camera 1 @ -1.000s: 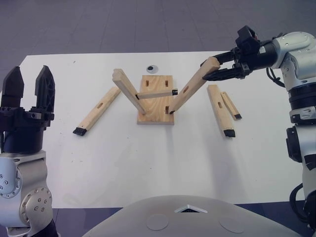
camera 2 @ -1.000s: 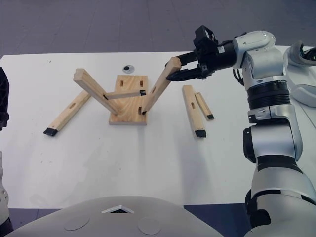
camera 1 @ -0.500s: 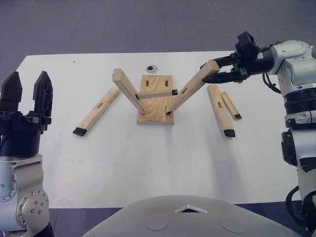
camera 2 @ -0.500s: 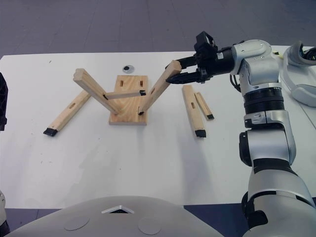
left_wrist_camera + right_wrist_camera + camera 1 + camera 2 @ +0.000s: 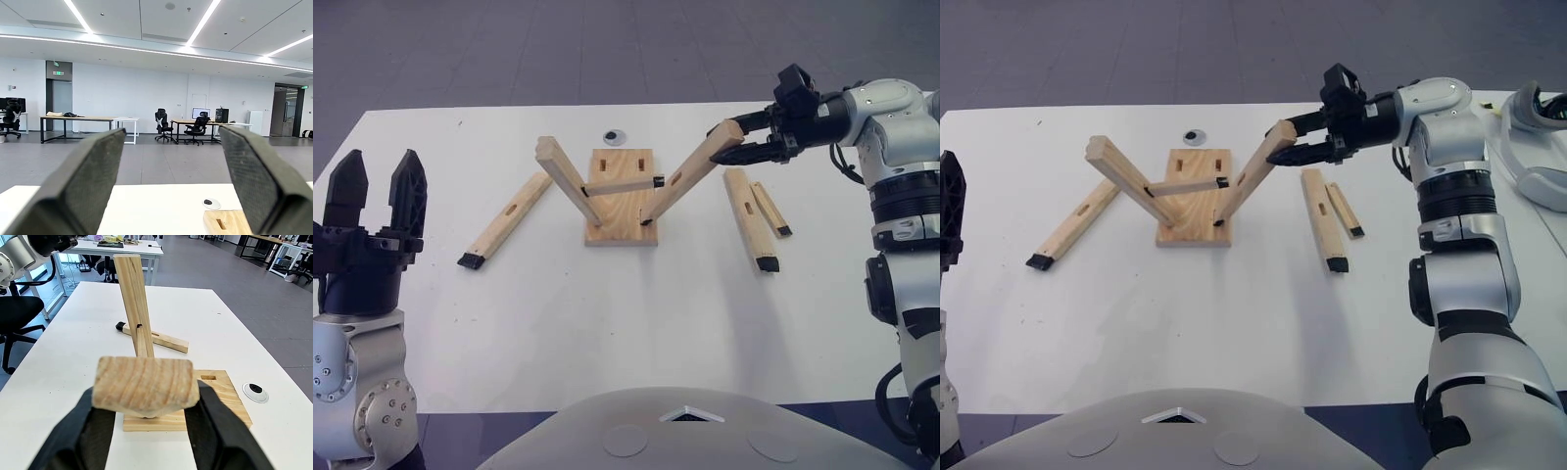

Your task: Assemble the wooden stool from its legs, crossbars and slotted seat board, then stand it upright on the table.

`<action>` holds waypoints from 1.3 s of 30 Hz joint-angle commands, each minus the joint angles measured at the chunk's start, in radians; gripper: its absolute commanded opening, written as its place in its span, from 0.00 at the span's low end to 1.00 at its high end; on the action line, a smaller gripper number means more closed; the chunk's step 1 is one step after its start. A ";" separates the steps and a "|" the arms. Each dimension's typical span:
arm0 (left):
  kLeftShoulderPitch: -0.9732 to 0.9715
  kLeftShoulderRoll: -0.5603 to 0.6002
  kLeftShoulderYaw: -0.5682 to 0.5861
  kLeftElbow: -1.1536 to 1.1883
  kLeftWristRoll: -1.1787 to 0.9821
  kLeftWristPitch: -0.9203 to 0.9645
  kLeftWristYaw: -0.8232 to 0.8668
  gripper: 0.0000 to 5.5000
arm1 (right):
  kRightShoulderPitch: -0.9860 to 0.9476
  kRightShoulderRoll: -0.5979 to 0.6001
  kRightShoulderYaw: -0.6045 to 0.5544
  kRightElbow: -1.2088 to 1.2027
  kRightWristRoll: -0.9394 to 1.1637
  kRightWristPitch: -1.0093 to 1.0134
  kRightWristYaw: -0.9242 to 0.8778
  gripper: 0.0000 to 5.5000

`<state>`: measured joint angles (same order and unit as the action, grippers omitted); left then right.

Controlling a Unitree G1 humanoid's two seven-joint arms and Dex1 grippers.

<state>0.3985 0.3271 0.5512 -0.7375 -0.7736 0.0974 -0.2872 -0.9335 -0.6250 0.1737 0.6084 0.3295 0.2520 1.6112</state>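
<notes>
The slotted seat board (image 5: 623, 230) lies flat mid-table. One leg (image 5: 566, 178) leans up from it to the left, with a crossbar (image 5: 623, 186) running from that leg toward the right. A second leg (image 5: 690, 173) slants up to the right, its foot on the board; my right gripper (image 5: 732, 143) is shut on its top end (image 5: 145, 383). A loose leg (image 5: 507, 218) lies to the left of the board. Another leg (image 5: 748, 216) and a short crossbar (image 5: 771, 209) lie to the right. My left gripper (image 5: 379, 188) is raised open at the table's near left, holding nothing.
A small round metal grommet (image 5: 614, 136) sits in the white table (image 5: 607, 323) just behind the board. A white headset (image 5: 1534, 147) rests at the far right edge. The front half of the table is bare.
My right gripper has kept the held leg's top almost still, its foot staying on the board. My left gripper has lowered a little and shifted right.
</notes>
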 commanded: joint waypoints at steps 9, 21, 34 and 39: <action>-0.017 -0.041 -0.092 -0.051 0.069 0.000 0.076 0.64 | -0.147 -0.007 0.130 0.072 -0.026 -0.035 0.003 0.37; -0.008 -0.054 -0.074 0.006 0.061 -0.045 0.027 0.64 | -0.175 0.029 0.289 0.094 0.028 -0.050 0.003 0.37; -0.025 -0.049 -0.070 0.009 0.063 -0.041 0.036 0.64 | -0.247 0.104 0.450 0.160 0.027 -0.052 0.003 0.37; -0.049 -0.038 -0.082 0.010 0.069 -0.029 0.046 0.64 | -0.213 0.111 0.488 0.136 -0.008 -0.044 0.003 0.37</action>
<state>0.3647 0.2770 0.4739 -0.7264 -0.7125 0.0563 -0.2506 -1.2114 -0.5419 0.5910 0.7354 0.3932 0.1868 1.5913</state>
